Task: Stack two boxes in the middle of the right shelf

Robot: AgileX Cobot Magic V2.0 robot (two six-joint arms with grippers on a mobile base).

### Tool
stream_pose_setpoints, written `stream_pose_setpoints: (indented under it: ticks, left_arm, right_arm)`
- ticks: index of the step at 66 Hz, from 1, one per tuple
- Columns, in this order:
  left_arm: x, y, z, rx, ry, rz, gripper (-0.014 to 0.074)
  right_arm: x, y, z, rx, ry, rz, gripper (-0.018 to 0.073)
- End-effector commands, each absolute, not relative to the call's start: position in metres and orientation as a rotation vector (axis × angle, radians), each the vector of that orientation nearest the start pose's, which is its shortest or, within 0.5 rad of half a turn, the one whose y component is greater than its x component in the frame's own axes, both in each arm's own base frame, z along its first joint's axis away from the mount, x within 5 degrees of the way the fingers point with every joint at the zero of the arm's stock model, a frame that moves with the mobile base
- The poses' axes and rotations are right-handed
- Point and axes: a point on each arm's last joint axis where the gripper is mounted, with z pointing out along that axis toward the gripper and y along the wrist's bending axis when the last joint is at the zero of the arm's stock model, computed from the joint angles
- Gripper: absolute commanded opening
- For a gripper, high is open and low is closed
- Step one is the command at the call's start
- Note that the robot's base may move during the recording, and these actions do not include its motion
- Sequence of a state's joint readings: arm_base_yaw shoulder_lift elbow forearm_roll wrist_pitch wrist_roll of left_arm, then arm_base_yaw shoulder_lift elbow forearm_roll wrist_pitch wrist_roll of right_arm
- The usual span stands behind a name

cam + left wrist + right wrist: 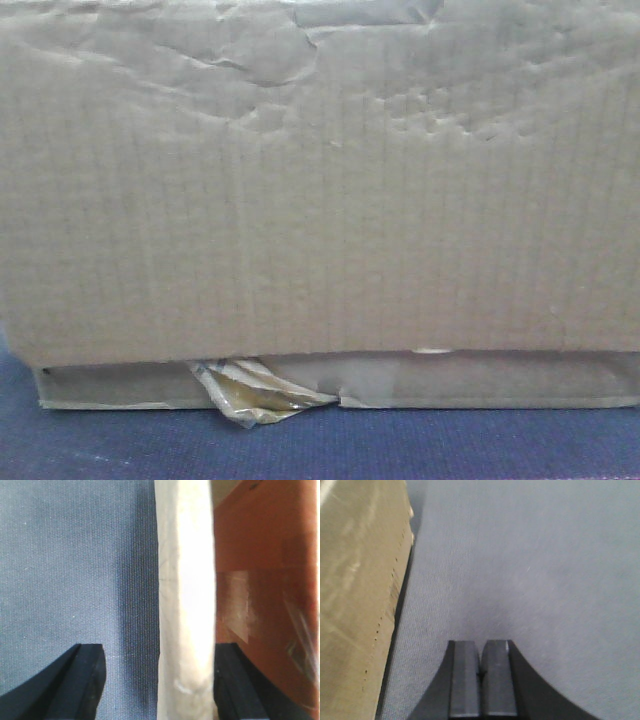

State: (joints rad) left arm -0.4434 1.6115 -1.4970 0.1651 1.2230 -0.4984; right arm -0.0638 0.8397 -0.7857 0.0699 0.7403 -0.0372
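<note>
Cardboard box point(320, 200) fills front view, resting on blue cloth point(300, 445); tape scrap point(255, 392) at 7 o'clock under its lower edge. Left gripper point(159, 685): jaws wide apart, box's pale edge between them, possibly touching the 3 o'clock finger. Right gripper point(481, 680): jaws pressed together, empty; box at 9 o'clock.

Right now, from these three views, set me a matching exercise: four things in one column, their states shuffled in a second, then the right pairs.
Column 1
1. left end effector
2. right end effector
3. tape scrap
4. cloth

Column 2
A. shut, nothing between its fingers
B. blue, lying flat
C. open, straddling a pale box edge
D. crumpled, poking out below the large box

Pairs: 1-C, 2-A, 3-D, 4-B
</note>
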Motion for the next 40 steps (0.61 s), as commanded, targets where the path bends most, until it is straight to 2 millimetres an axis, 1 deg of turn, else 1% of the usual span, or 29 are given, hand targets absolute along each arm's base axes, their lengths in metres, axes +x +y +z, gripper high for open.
stream_pose_setpoints:
  ticks: [1,3,10,16,17,22,30,40]
  left_arm:
    - [0.304,-0.128,0.334,-0.036,2.780,-0.008,0.0351]
    - [0.304,-0.128,0.334,-0.036,2.780,-0.008,0.0351]
    - [0.304,-0.128,0.334,-0.036,2.780,-0.008,0.0351]
    - [0.304,-0.128,0.334,-0.036,2.780,-0.008,0.0351]
    - [0.304,-0.128,0.334,-0.036,2.780,-0.008,0.0351]
    - [0.304,-0.129,0.334,-0.037,2.782,-0.014,0.0351]
    - [0.304,-0.129,0.334,-0.038,2.783,-0.016,0.0351]
    - [0.304,-0.129,0.334,-0.038,2.783,-0.016,0.0351]
  right_arm:
    - [0.176,-0.007,0.329,0.141,2.330,0.065,-0.0160]
    - [0.183,-0.007,0.327,0.166,2.384,0.077,-0.0160]
    - [0.203,-0.008,0.333,0.205,2.520,0.096,-0.0158]
    - [0.222,-0.009,0.343,0.259,2.562,0.114,-0.0152]
    - [0.225,-0.009,0.348,0.256,2.555,0.116,-0.0152]
    - [0.236,-0.007,0.360,0.273,2.562,0.093,-0.0152]
    - [0.246,0.005,0.378,0.274,2.570,0.037,-0.0152]
    - [0.255,0.030,0.393,0.160,2.583,0.060,-0.0152]
